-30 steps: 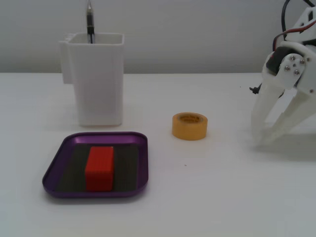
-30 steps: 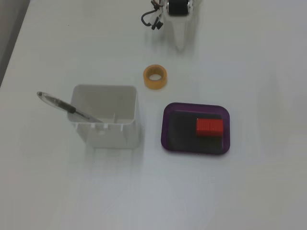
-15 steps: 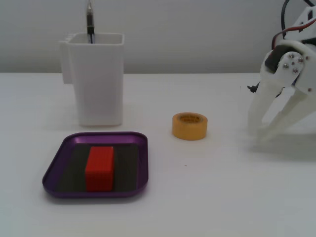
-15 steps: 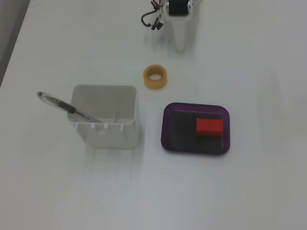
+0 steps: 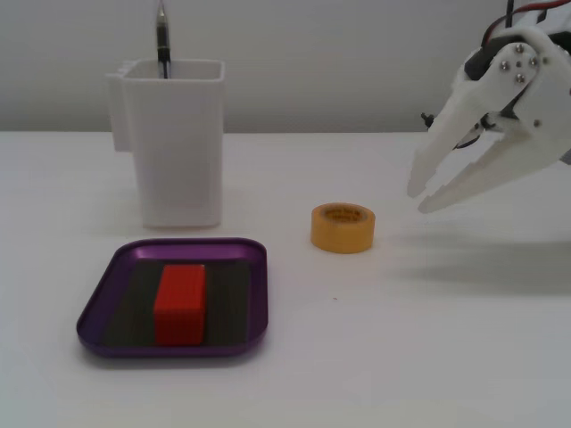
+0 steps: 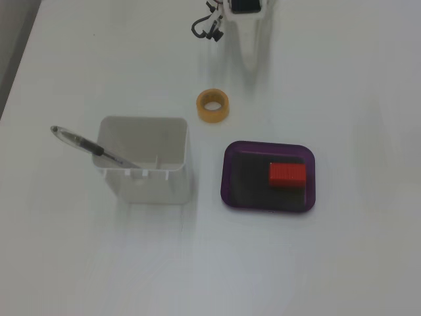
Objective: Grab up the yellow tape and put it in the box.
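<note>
The yellow tape (image 5: 343,234) is a squat yellow-orange roll lying flat on the white table, hollow centre up; it also shows in the view from above (image 6: 213,117). The box (image 5: 96,314) is a shallow purple tray with a dark floor, front left of the tape, and it shows lower right in the view from above (image 6: 227,179). My white gripper (image 5: 417,200) hangs in the air to the right of the tape, fingers pointing down-left, jaws a little apart and empty. From above, the gripper (image 6: 252,60) is pale against the table, just beyond the tape.
A red block (image 5: 180,301) lies inside the tray (image 6: 287,175). A tall white container (image 5: 178,152) with a pen (image 5: 161,40) stands behind the tray. Dark cables (image 6: 205,26) hang by the arm.
</note>
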{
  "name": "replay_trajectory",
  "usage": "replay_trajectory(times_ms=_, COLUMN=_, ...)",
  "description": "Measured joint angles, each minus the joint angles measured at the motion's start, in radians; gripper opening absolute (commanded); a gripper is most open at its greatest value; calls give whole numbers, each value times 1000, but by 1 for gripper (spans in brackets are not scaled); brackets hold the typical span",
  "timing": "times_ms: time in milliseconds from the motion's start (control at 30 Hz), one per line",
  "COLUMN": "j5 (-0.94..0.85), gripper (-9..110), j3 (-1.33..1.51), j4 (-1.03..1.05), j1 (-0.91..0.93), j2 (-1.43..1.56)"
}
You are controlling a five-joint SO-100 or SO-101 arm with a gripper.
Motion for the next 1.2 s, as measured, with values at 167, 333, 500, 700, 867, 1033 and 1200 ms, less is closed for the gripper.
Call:
replay_trajectory(times_ms=167, j5=-52, gripper=0, j3=-14, j4=-23, j1=63, j2=-51)
replay_trajectory(times_ms=333, j5=-69, gripper=10, j3=-149, j4=-63, j1=153, j2=-311)
replay_trajectory(times_ms=500, j5=-71, gripper=18, j3=-419, j4=-12, j1=161, j2=-723)
replay_trajectory(times_ms=700, j5=-72, gripper=19, j3=-742, j4=124, j1=164, j2=-1190)
replay_trajectory(times_ms=867, j5=-75, gripper=19, j3=-853, j4=135, j1=175, j2=-1479)
replay_trajectory(times_ms=1033, j5=-77, gripper=19, j3=-887, j4=121, j1=181, j2=-1640)
replay_trajectory(times_ms=1200, j5=-77, gripper=17, j3=-887, j4=46, j1=207, j2=-1678)
